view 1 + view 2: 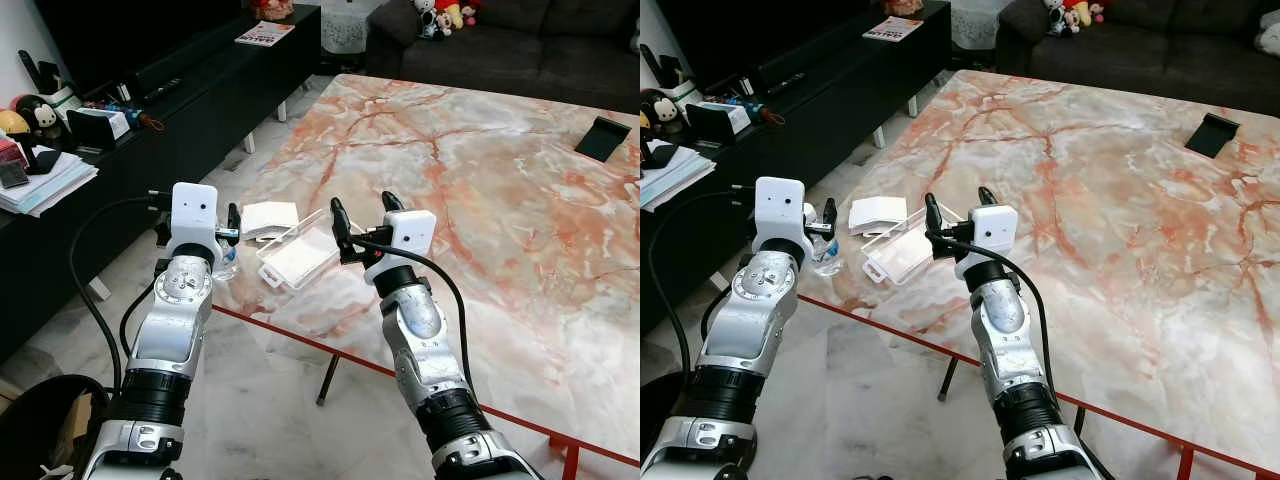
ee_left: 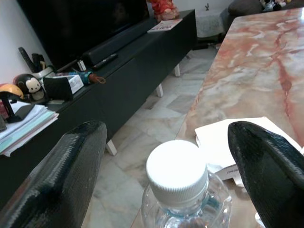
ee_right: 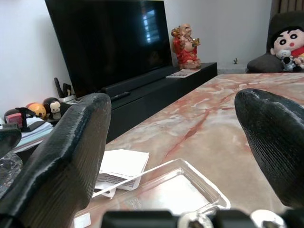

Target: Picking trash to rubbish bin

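— Where do we stand with the trash?

— We count three pieces at the near-left corner of the marble table (image 1: 480, 170): one clear plastic bottle (image 2: 186, 190) with a white cap, one folded white paper (image 1: 270, 218) and one clear plastic container (image 1: 297, 256). From the container, the paper lies at about eleven o'clock and the bottle at nine, right at the table's edge.

— And our grippers?

— Our left gripper (image 2: 166, 161) is raised with its fingers spread wide either side of the bottle's cap, not touching it — we judge that this lines us up to close on the neck. Our right gripper (image 1: 362, 208) hovers over the container's far end, fingers also wide apart and holding nothing, probably set to take the container next.

— The bin?

— A dark round rim (image 1: 40, 395) sits on the floor at seven o'clock from the bottle — likely the rubbish bin, though we can't tell for sure.
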Controlling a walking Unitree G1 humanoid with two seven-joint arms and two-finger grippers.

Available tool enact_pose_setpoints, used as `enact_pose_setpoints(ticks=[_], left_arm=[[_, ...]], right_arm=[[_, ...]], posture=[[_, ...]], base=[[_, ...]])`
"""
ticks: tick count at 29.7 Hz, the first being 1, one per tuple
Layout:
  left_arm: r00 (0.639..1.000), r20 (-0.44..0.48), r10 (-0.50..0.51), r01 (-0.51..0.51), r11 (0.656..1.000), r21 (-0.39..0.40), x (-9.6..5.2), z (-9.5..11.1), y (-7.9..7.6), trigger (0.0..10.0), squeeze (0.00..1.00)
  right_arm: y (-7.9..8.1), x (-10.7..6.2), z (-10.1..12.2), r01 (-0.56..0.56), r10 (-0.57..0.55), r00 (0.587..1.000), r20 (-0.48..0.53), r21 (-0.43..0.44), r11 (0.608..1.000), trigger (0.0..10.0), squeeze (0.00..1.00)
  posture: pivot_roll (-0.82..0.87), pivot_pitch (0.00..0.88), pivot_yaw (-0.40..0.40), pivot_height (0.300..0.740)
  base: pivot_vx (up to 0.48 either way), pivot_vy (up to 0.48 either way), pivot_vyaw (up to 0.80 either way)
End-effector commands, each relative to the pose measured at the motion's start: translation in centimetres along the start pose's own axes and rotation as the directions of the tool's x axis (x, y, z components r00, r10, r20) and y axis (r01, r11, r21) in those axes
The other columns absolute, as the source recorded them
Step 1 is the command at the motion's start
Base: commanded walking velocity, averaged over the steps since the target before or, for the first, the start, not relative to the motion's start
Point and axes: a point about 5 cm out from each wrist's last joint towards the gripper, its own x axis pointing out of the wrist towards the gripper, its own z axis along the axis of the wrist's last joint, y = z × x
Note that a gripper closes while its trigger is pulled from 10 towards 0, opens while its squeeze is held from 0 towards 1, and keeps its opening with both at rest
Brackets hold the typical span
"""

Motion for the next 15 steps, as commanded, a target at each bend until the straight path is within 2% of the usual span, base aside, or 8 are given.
enact_pose_setpoints(ticks=[1,3,4,5,6,7,15], left_arm=[[1.000,0.002,0.025,-0.025,0.999,0.021,0.41,0.22,0.48,10.0,0.00],[1.000,0.001,0.027,-0.027,0.999,0.021,0.43,0.21,0.47,10.0,0.00],[1.000,-0.001,0.027,-0.027,0.999,0.020,0.52,0.15,0.43,2.0,0.00],[1.000,-0.001,0.027,-0.027,0.999,0.019,0.57,0.10,0.41,0.7,0.00],[1.000,-0.001,0.026,-0.026,0.999,0.018,0.62,0.07,0.38,0.7,0.00],[1.000,-0.001,0.026,-0.026,1.000,0.016,0.68,0.05,0.35,0.0,0.00],[1.000,0.014,0.019,-0.019,1.000,0.000,0.87,0.35,0.10,0.0,0.00]], right_arm=[[0.18,0.26,0.18,-0.003,0.003,1.000,0.001,0.003,1.000,10.0,0.00],[0.18,0.26,0.18,-0.003,0.003,1.000,0.001,0.003,1.000,10.0,0.00],[0.17,0.26,0.18,-0.002,0.002,1.000,0.001,0.002,1.000,10.0,0.00],[0.16,0.26,0.18,-0.002,0.002,1.000,0.001,0.001,1.000,10.0,0.00],[0.15,0.25,0.18,-0.001,0.001,1.000,0.001,0.001,1.000,10.0,0.00],[0.13,0.24,0.17,-0.001,0.001,1.000,0.000,0.000,1.000,10.0,0.00],[0.02,0.25,0.16,0.002,-0.002,1.000,-0.002,-0.003,1.000,10.0,0.00]], posture=[[-0.09,0.081,0.016,0.740],[-0.09,0.081,0.016,0.740],[-0.09,0.081,0.017,0.740],[-0.09,0.081,0.017,0.740],[-0.09,0.081,0.017,0.740],[-0.09,0.081,0.017,0.740],[-0.09,0.083,0.013,0.740]], base=[[0.000,0.000,0.00],[0.000,0.000,0.00],[0.000,0.000,0.00],[0.000,0.000,0.00],[0.000,0.000,0.00],[0.000,0.000,0.00],[0.000,0.000,0.00]])
